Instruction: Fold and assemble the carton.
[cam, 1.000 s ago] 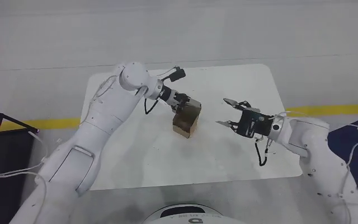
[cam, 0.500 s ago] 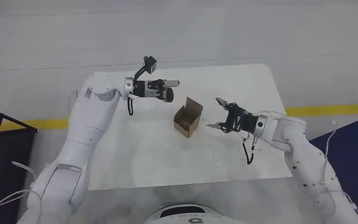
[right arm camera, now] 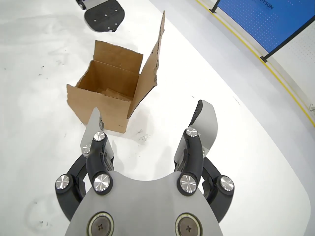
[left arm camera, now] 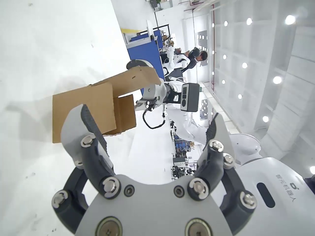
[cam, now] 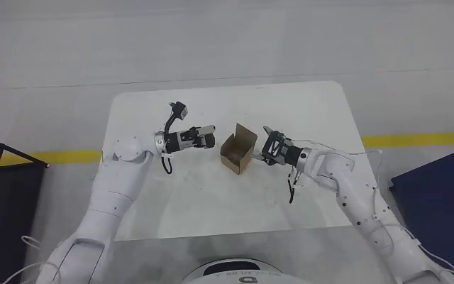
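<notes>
The carton [cam: 237, 148] stands open between the left gripper [cam: 212, 136] and right gripper [cam: 265, 148], both spread and empty. Closing the flap [right arm camera: 155, 57] just ahead of the right gripper seems next.

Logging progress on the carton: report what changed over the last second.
The left gripper came off the carton, swung away, then returned beside it, open. The right gripper, open, moved in close to the carton's other side. The carton stayed in place on the table, top open.
</notes>
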Controlling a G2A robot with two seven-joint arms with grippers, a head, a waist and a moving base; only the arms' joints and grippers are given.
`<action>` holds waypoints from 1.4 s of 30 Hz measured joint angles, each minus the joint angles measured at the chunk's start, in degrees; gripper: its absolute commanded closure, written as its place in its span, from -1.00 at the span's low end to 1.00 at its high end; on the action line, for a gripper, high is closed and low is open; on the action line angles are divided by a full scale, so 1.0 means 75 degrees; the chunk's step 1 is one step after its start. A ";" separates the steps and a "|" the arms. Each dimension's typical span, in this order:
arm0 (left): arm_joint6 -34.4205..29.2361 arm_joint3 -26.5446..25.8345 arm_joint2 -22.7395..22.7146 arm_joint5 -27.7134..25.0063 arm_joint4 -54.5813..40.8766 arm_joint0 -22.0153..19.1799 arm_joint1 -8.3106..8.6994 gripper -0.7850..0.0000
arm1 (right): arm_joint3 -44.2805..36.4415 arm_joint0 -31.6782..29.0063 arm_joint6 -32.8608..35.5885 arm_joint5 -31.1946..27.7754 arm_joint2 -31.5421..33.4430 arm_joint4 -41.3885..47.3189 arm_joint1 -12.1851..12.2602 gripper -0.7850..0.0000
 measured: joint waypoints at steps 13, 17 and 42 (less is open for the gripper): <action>-0.0034 0.0334 0.0113 -0.0335 -0.0719 0.0254 -0.0006 -1.00 | 0.1334 0.1533 0.0326 0.0809 -0.0840 0.0281 -0.0467 -0.65; 0.0045 0.0312 0.0129 -0.0409 -0.1295 0.0388 -0.0046 -1.00 | 0.1151 0.1313 0.0320 0.0831 -0.0524 0.0609 -0.0423 -0.68; -0.0052 0.0768 0.0855 -0.0723 -0.3099 0.0207 -0.0442 -1.00 | -0.1125 -0.0239 0.3560 0.1357 0.0374 0.3229 -0.0244 0.04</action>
